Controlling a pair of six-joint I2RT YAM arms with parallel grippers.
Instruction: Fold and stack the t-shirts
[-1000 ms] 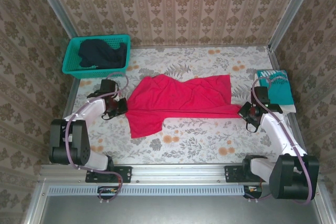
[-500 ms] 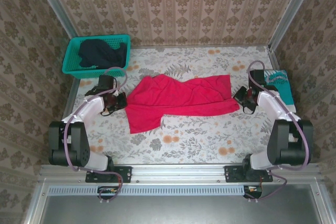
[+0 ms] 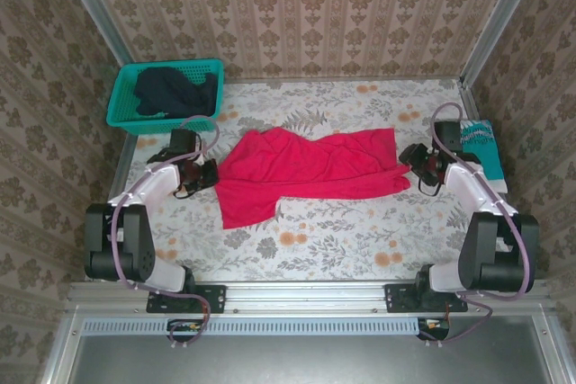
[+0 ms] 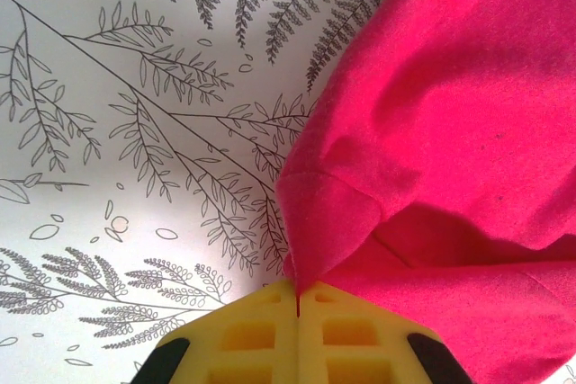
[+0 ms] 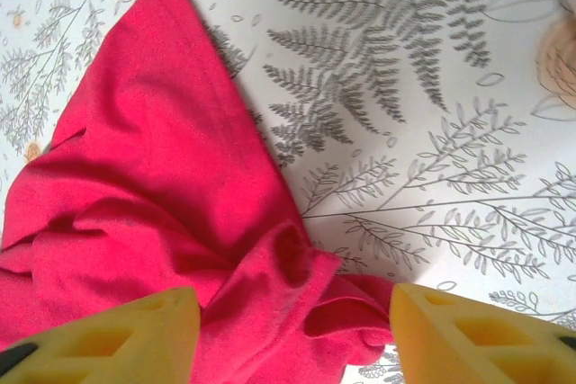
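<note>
- Top view: over the last second the right pincer (image 3: 412,159) had let go of the red shirt's (image 3: 306,168) right end. The shirt lay partly folded in the middle of the bench (image 3: 342,240). A teal shirt (image 3: 481,155) looked folded at the right edge, and a dark shirt (image 3: 175,92) sat crumpled in the basket (image 3: 121,119).
- Left wrist view: the left pincer (image 4: 297,299) was clamped on the red shirt's corner.
- Right wrist view: the right pincer (image 5: 292,312) stood apart over bunched red cloth, gripping nothing.
- By my reading, most of the folding and all the stacking remained.
</note>
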